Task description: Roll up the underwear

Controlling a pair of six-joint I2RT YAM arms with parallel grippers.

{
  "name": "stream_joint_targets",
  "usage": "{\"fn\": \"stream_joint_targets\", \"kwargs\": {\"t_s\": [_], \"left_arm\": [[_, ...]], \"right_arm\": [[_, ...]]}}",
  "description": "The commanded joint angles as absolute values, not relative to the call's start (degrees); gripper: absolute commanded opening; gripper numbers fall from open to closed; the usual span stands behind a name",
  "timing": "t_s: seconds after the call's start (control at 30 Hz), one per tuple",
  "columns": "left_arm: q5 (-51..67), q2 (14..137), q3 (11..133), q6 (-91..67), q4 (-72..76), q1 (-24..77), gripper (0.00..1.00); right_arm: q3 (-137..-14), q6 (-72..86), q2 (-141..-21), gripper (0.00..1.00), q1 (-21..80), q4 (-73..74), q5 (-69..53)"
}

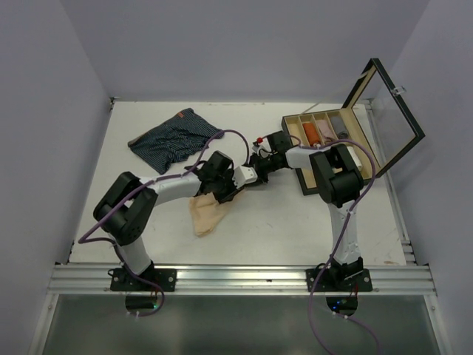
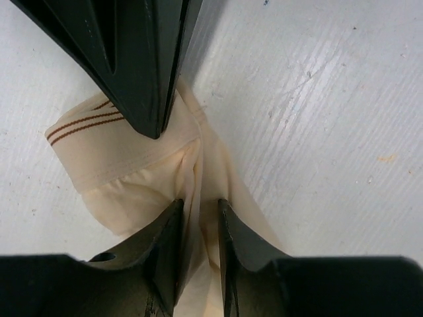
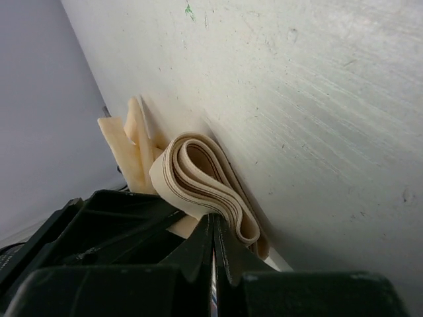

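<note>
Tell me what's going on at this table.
Both arms are working on the beige underwear in the middle of the table. The left gripper is partly open, with a fold of it loose between its fingers. The right gripper is shut, with its tips against the doubled-over waistband. The navy striped underwear lies spread out at the back, not yet rolled. The wooden box stands open on the right.

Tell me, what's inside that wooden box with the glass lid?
Narrow compartments in the wooden box hold an orange roll and a pinkish roll. The right arm covers the box's near part.
</note>
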State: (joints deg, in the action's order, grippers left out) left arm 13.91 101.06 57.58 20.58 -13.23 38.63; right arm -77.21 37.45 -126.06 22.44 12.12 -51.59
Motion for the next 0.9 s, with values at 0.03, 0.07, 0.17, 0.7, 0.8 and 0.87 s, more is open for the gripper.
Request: {"fn": "stream_joint_targets", "kwargs": {"t_s": [0.03,0.07,0.17,0.7,0.8,0.87], "left_arm": [[13.01,91.71,56.43,21.01,-16.0,37.97,0.32],[13.09,89.67,56.08,20.66,-15.91,37.71,0.34],[13.62,82.72,57.04,16.55,-17.4,34.82,0.6],[44.21,88.76,51.42,9.76,-26.98,4.57,0.7],[47.98,92.37,50.45,7.65,-26.02,3.61,0.71],[48.34,95.0,50.97,6.77,-25.66,3.34,0.71]], "right_arm": [[-77.17,31.99,-127.27,0.03,22.41,15.73,-45.26],[-77.34,31.64,-127.18,0.03,22.41,16.08,-45.35],[-77.78,30.94,-127.35,0.03,22.41,17.23,-45.62],[-79.28,23.47,-127.09,0.02,22.41,20.92,-47.46],[-78.84,23.47,-127.0,0.03,22.41,20.92,-47.2],[-78.31,23.47,-127.0,0.03,22.5,20.66,-47.11]]}}
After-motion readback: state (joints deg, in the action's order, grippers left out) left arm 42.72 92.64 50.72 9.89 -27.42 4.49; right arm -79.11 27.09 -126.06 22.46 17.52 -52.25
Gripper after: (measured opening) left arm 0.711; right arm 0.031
